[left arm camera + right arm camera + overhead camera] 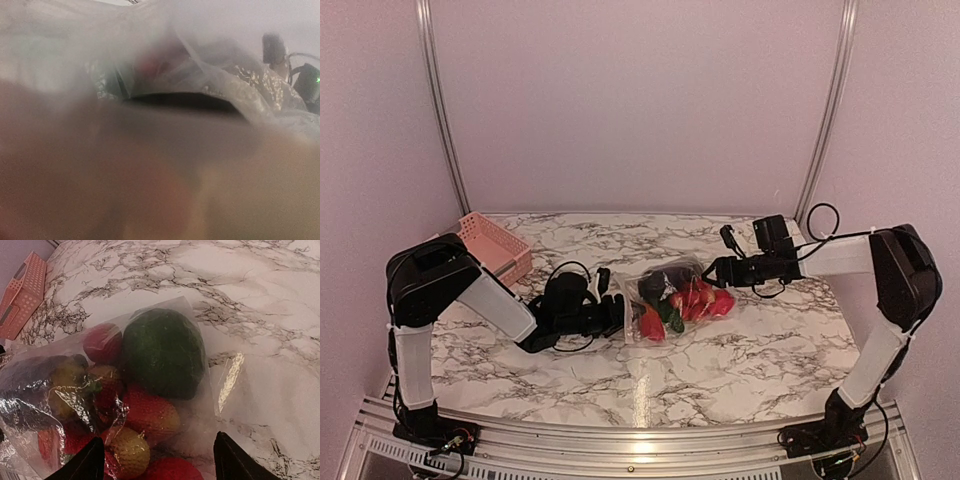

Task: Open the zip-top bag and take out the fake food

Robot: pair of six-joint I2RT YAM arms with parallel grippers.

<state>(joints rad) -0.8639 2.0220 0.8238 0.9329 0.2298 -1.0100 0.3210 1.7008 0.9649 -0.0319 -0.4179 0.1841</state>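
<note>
The zip-top bag (220,390) holds fake food (150,415), red, green, yellowish; right gripper (157,467) jaws apart, astride its end; left gripper (618,312) at opposite edge, jaws obscured, cannot tell.

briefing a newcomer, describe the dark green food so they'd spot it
In the middle of the marble table lies a zip-top bag of fake food. The dark green piece is the biggest and roundest inside, among smaller red and yellowish ones.
</note>
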